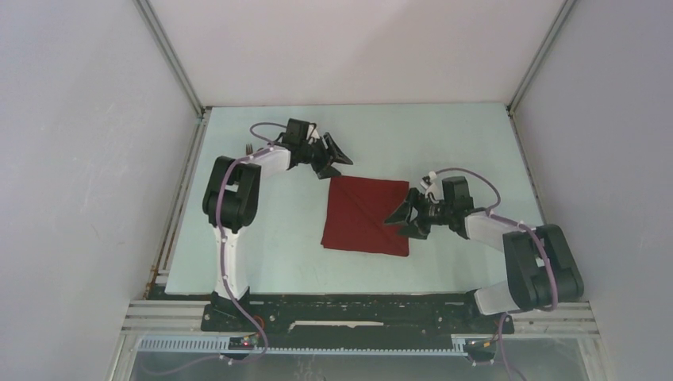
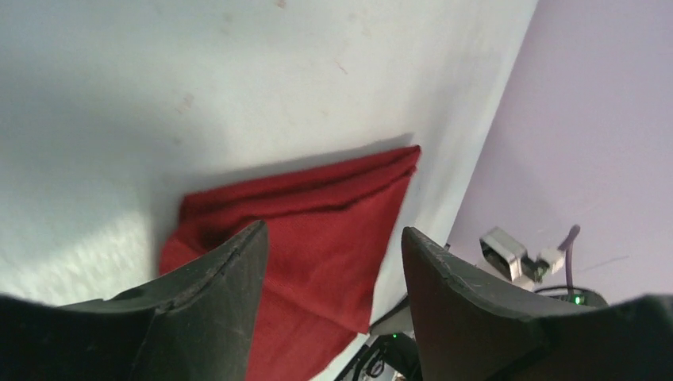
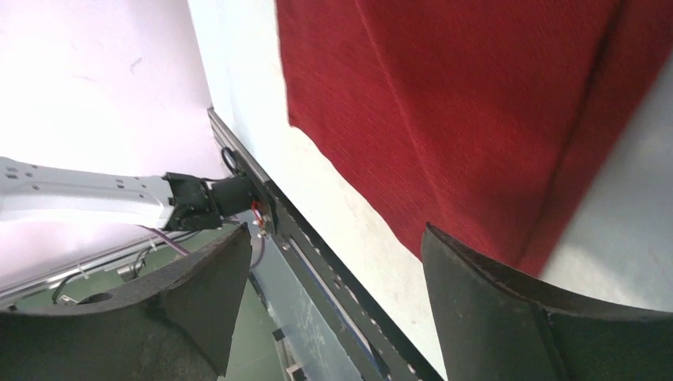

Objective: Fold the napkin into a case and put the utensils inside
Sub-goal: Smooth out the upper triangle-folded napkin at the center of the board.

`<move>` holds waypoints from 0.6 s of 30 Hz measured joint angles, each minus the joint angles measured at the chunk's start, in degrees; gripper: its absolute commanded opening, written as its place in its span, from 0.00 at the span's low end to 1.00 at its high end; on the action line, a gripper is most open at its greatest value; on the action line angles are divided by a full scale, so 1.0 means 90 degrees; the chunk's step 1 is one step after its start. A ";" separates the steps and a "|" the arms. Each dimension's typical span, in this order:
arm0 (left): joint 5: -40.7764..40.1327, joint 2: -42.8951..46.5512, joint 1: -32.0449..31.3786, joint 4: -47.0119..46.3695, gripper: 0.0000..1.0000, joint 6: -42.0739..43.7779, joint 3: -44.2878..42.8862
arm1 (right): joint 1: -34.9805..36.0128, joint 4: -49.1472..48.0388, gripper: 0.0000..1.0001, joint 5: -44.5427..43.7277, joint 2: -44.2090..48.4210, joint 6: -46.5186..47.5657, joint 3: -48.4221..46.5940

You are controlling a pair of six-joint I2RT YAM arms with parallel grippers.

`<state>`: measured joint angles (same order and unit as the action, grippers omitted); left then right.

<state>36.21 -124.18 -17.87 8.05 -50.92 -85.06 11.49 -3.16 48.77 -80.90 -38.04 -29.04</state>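
Pale flat surface [image 1: 270,238] carries the dark red plain cloth napkin [image 1: 365,216]. It lies near the middle, folded to a rough square with a diagonal crease. I see the left hand [image 1: 337,165] at its far left corner, fingers spread, gripping nothing. The right hand [image 1: 397,227] is over its right edge, fingers spread wide, also empty.
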 measured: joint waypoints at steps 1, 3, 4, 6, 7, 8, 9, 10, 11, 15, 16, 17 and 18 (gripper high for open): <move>0.0000 0.0117 -0.0019 0.0032 0.68 0.0002 0.0029 | 0.0032 -0.0007 0.86 0.0007 -0.0075 -0.0027 -0.0151; -0.0005 0.0447 -0.0083 0.0056 0.68 0.0002 0.0165 | 0.0131 -0.0189 0.86 0.0039 -0.0418 -0.0155 -0.0549; -0.0005 0.0644 -0.0141 0.0036 0.68 -0.0002 0.0272 | 0.0214 -0.0355 0.86 0.0068 -0.0675 -0.0248 -0.0799; 0.0015 0.0937 -0.0287 -0.0073 0.68 -0.0041 0.0498 | 0.0432 -0.0741 0.86 0.0165 -0.1333 -0.0469 -0.1389; 0.0049 0.1025 -0.0374 -0.0194 0.67 -0.0095 0.0612 | 0.0544 -0.0952 0.87 0.0206 -0.1654 -0.0573 -0.1673; 0.0078 0.1049 -0.0435 -0.0318 0.67 -0.0160 0.0697 | 0.0648 -0.1151 0.87 0.0274 -0.1994 -0.0680 -0.1962; 0.0121 0.1044 -0.0510 -0.0478 0.67 -0.0236 0.0804 | 0.0738 -0.1377 0.87 0.0330 -0.2346 -0.0794 -0.2251; 0.0158 0.0996 -0.0563 -0.0568 0.68 -0.0289 0.0896 | 0.0801 -0.1559 0.87 0.0364 -0.2642 -0.0874 -0.2477; 0.0177 0.0935 -0.0593 -0.0622 0.67 -0.0321 0.0945 | 0.0850 -0.1749 0.87 0.0413 -0.2919 -0.0971 -0.2674; 0.0187 0.0425 -0.0525 -0.0823 0.67 -0.0430 0.0947 | 0.0937 -0.2181 0.86 0.0554 -0.3541 -0.1190 -0.2909; 0.0175 0.0294 -0.0483 -0.0843 0.67 -0.0461 0.0945 | 0.0935 -0.2261 0.86 0.0605 -0.3665 -0.1219 -0.2912; 0.0168 0.0189 -0.0442 -0.0845 0.67 -0.0481 0.0945 | 0.0935 -0.2285 0.86 0.0631 -0.3750 -0.1222 -0.2912; 0.0187 0.0090 -0.0401 -0.0869 0.67 -0.0534 0.0945 | 0.0935 -0.2293 0.86 0.0653 -0.3840 -0.1217 -0.2912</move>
<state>37.89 -123.37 -21.47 0.23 -55.72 -76.55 19.90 -23.79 54.65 -115.46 -48.99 -55.24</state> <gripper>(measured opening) 0.672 0.862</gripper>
